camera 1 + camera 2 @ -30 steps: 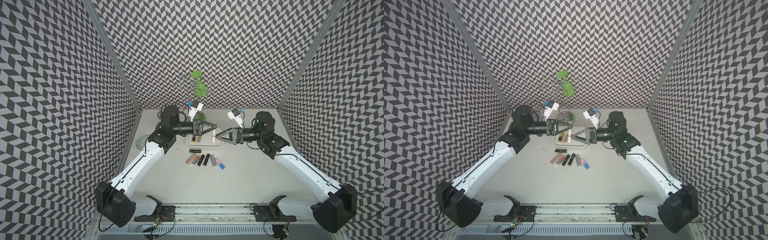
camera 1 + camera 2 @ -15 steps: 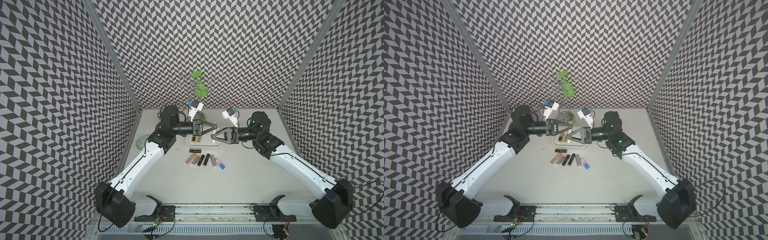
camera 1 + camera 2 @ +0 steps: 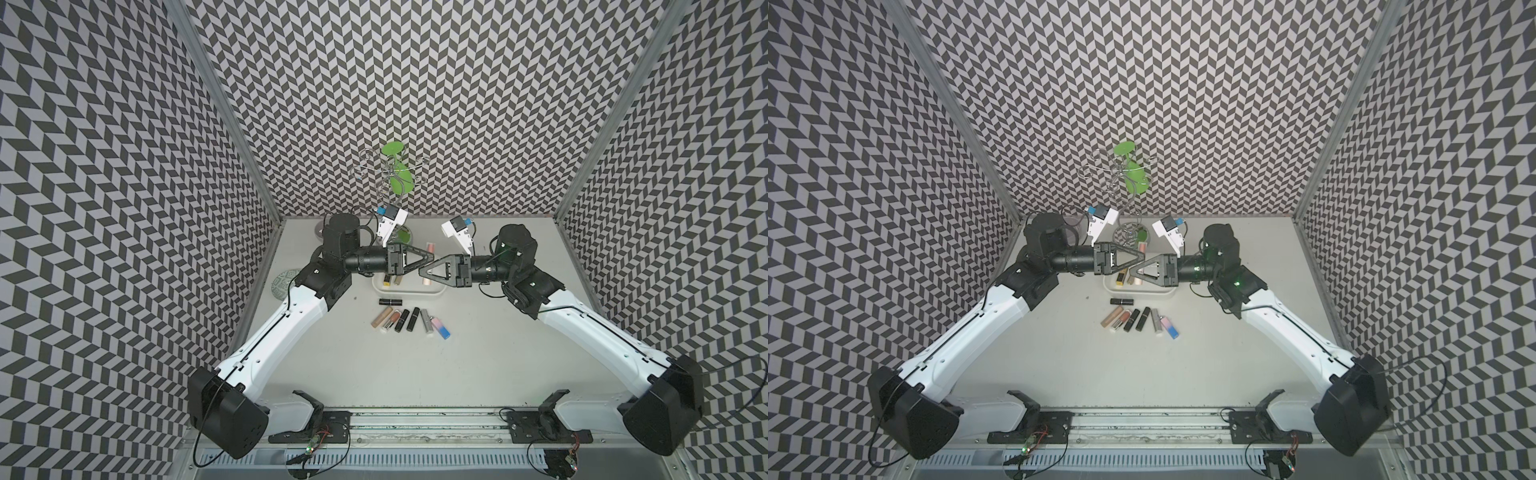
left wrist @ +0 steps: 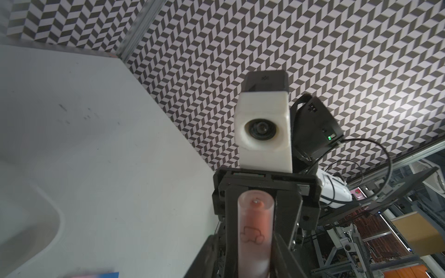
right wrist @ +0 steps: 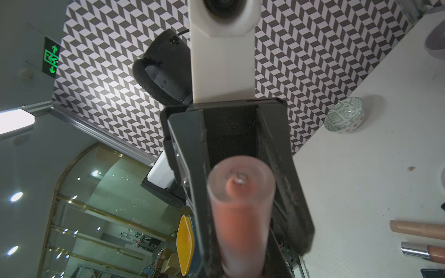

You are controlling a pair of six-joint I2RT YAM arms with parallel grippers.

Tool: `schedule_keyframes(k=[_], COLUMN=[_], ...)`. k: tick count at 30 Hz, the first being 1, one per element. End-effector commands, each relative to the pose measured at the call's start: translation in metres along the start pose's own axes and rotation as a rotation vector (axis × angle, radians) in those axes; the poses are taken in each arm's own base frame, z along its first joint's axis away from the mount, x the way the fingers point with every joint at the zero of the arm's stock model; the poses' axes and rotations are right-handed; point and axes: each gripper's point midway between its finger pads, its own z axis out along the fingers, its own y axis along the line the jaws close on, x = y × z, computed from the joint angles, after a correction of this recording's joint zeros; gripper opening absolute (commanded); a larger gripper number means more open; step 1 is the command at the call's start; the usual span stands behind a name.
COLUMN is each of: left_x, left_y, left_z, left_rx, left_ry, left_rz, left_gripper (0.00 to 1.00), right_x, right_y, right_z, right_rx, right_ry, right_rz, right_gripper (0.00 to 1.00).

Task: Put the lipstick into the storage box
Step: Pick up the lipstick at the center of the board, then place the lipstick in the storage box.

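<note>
Walls in black-and-grey chevron close the worktop on three sides, with metal posts running down to its two far corners. Both arms reach inward and meet over the storage box, a shallow white tub at the far middle, so I have little room around it. A wire stand with green leaves rises just behind it. A green-patterned bowl lies near the foot of the left wall. A row of lipsticks lies just in front of the box, with one black tube crosswise between row and box. The widest bare stretches I can see are the near half of the worktop, between the arms, and the far right corner.

The lipstick is up in the air over the box, where the left hand and right hand cross. It is a frosted, see-through tube with a coral-pink core. In the left wrist view the lipstick carries a small dark outline drawing on its side.

The right hand is closed tight on it, one finger on either side. The left hand's fingers flank the same tube, but I cannot tell whether they press it or stand just off it. Two other tubes lie in the box's left end.
</note>
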Motion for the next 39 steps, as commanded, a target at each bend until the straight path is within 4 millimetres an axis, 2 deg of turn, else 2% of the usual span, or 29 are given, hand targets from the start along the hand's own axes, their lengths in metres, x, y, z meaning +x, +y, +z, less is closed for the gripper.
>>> schedule_keyframes(k=[1, 4, 7, 9, 10, 14, 17, 18, 20, 21, 22, 30, 39], left_x=[-0.010, -0.013, -0.008, 0.000, 0.004, 0.029, 0.055, 0.066, 0.081, 0.088, 0.093, 0.113, 0.128], left_y=[0.034, 0.071, 0.080, 0.083, 0.086, 0.103, 0.119, 0.125, 0.132, 0.135, 0.137, 0.148, 0.150], left_z=[-0.031, -0.072, -0.097, -0.105, -0.109, -0.119, -0.122, -0.122, -0.122, -0.121, -0.122, -0.125, -0.120], left_rx=[-0.275, -0.549, -0.685, -0.728, -0.745, -0.811, -0.845, -0.849, -0.848, -0.842, -0.844, -0.873, -0.840], left_ry=[-0.076, -0.142, -0.171, -0.178, -0.179, -0.152, -0.108, -0.090, -0.066, -0.058, -0.051, -0.007, 0.032], left_rz=[-0.007, -0.047, -0.042, -0.051, -0.057, -0.093, -0.134, -0.149, -0.176, -0.186, -0.194, -0.224, -0.248], left_gripper=[0.46, 0.52, 0.57, 0.61, 0.67, 0.71, 0.75, 0.79, 0.80, 0.87, 0.99, 0.99, 0.99], right_x=[-0.013, -0.014, -0.011, -0.004, 0.000, 0.014, 0.022, 0.022, 0.023, 0.023, 0.025, 0.036, 0.027], right_y=[-0.015, -0.060, -0.105, -0.136, -0.152, -0.210, -0.245, -0.253, -0.268, -0.276, -0.283, -0.324, -0.348], right_z=[0.001, -0.001, -0.004, -0.002, 0.000, 0.012, 0.020, 0.022, 0.024, 0.025, 0.026, 0.033, 0.039], right_rx=[0.118, 0.332, 0.514, 0.588, 0.620, 0.709, 0.761, 0.773, 0.800, 0.812, 0.824, 0.872, 0.890], right_ry=[-0.034, -0.018, 0.019, 0.052, 0.069, 0.155, 0.202, 0.202, 0.202, 0.206, 0.213, 0.224, 0.184], right_rz=[-0.044, -0.011, 0.027, 0.066, 0.091, 0.183, 0.237, 0.241, 0.246, 0.248, 0.256, 0.298, 0.315], right_gripper=[0.10, 0.10, 0.10, 0.10, 0.10, 0.08, 0.07, 0.06, 0.07, 0.07, 0.07, 0.08, 0.08])
